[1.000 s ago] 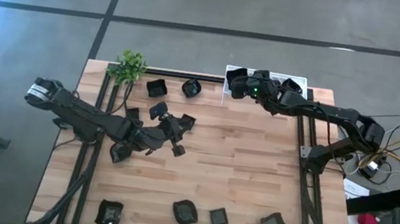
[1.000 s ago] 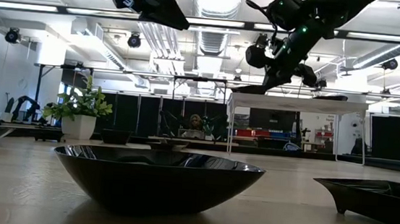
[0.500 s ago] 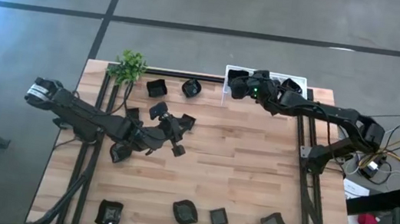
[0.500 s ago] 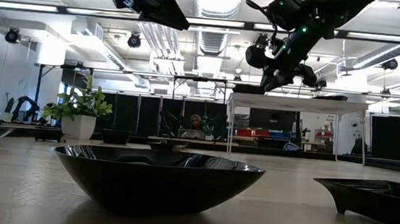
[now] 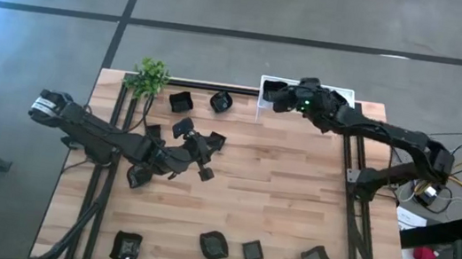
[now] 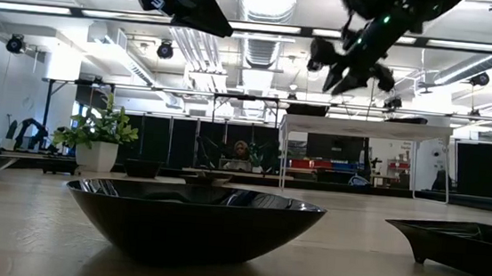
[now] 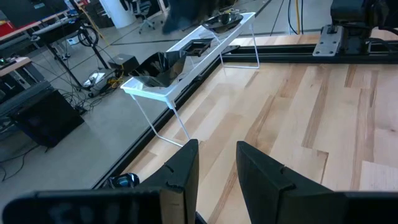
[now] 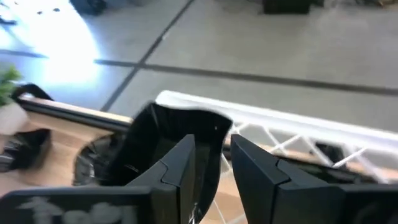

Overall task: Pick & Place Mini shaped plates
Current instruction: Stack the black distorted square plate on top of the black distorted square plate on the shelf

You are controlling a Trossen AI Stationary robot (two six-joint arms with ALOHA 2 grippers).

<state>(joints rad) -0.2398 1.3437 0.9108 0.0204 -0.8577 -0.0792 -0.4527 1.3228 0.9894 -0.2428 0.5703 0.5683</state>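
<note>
1. The table point(image 5: 292, 209) carries loose mini shaped plates point(image 5: 213, 245) along its near edge and in a cluster by the left arm. If either arm sweeps low across it, it can knock one off the edge.
2. The white rack point(image 8: 292, 127) stands on thin legs at the far edge and already holds several dishes. A push from the right arm above it can tip it or shake those dishes out.
3. The right gripper point(image 8: 212, 146) hovers over the rack's end nearest the plant. A black angular plate point(image 8: 161, 124) sits tilted right in front of it. I cannot tell whether the gripper is clamped on this plate's rim or only close to it.
   - If it holds the rim, a thin edge grip can let the plate swing or slip onto the rack's lattice.
   - If the plate already rests on the rack, a sideways retreat can drag it off the end.
4. The left gripper point(image 7: 216, 163) hangs above the table's middle, its fingers point(image 7: 183, 168) a narrow gap apart and empty. Plates point(image 5: 182, 128) lie just beside it, so a blind descent can land on one.
5. The small plant point(image 5: 150, 77) stands near two plates point(image 5: 181, 101); a reach there can brush it over.
</note>
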